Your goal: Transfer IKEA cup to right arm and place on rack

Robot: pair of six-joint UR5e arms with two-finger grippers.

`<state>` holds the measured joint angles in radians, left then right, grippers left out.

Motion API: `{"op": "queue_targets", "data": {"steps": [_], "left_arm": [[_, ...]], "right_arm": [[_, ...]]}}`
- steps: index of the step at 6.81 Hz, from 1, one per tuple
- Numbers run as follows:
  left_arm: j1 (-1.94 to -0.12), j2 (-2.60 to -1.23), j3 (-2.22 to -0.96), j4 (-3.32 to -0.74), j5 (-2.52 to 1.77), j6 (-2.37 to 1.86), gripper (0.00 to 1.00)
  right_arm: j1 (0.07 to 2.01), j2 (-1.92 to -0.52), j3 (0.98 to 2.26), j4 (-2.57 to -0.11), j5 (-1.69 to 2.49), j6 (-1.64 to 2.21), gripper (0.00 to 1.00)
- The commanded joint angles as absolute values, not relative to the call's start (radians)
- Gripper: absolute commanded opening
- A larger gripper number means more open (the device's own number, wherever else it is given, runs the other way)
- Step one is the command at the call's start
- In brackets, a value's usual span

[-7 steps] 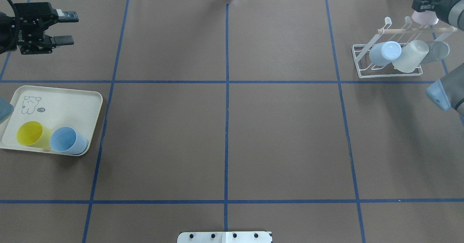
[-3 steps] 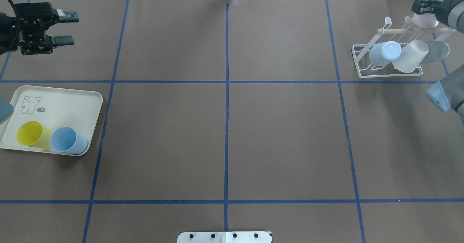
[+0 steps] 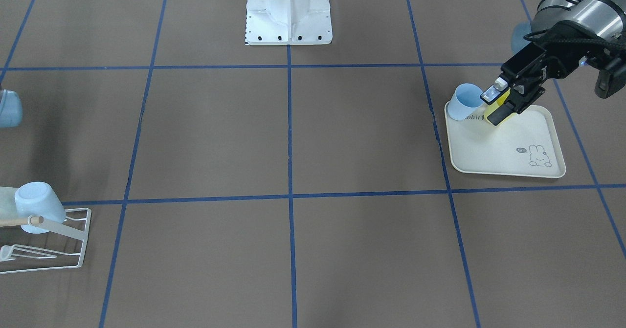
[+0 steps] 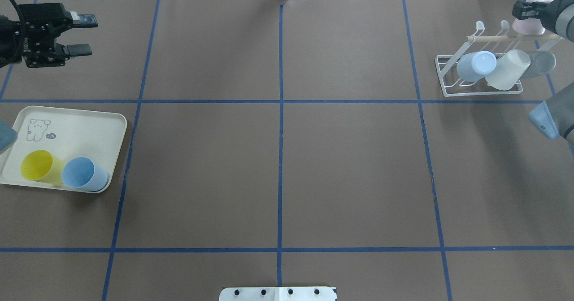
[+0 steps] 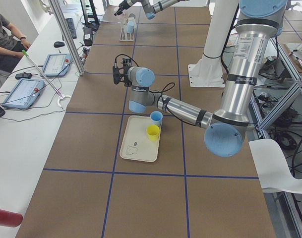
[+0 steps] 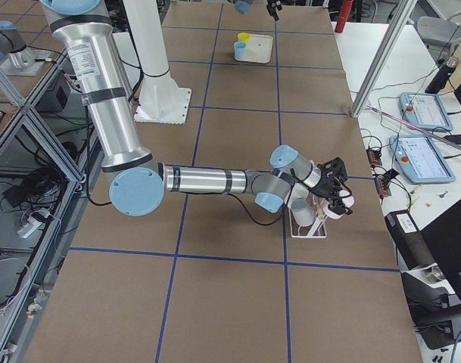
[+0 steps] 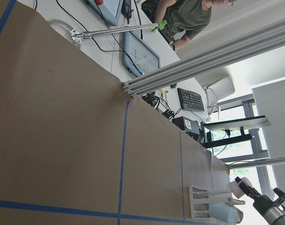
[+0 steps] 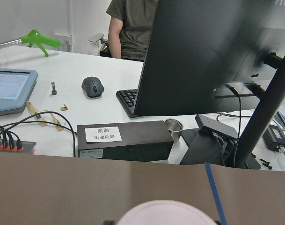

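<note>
Brown paper table surface [image 4: 278, 157], ruled by blue tape lines, with desks and monitors beyond its far edge.

- Small white wire-frame rack with wooden dowel [image 4: 491, 37], at 2 o'clock on the table. The near prongs carry a light blue plastic cup [image 4: 476, 66], a translucent white cup [image 4: 507, 70] and a grey cup [image 4: 540, 63], all slanted to hang.
- Pale pink IKEA cup [image 4: 525, 25], clenched in the right gripper [image 4: 531, 9] just above the rack's far row. It is probably held there to line up with a free hooked prong. Its tilt is unclear.
- Left gripper [image 4: 92, 35], at 10 o'clock, fingers spread and empty. It sits well apart, apparently parked clear of the placing.
- Cream rabbit-print tray [image 4: 76, 121], at 8 o'clock, holding a yellow cup [image 4: 40, 166] and a blue cup [image 4: 83, 174] side by side, likely waiting.
</note>
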<state>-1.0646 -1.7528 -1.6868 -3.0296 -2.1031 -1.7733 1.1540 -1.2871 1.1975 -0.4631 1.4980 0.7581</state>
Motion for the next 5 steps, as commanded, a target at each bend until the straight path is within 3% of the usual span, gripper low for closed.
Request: {"op": "queue_targets", "data": {"steps": [1,5], "left_arm": [[-1.066,-1.752,-1.687,-3.03,-2.103,-1.773,1.0],[-1.066,-1.753,-1.686,-3.03,-2.103,-1.773,1.0]], "right_arm": [[1.155,-1.289,1.187,-0.46,1.471,0.759,1.0],[1.187,-1.273,1.21,-0.46,1.503,0.765,1.0]]}}
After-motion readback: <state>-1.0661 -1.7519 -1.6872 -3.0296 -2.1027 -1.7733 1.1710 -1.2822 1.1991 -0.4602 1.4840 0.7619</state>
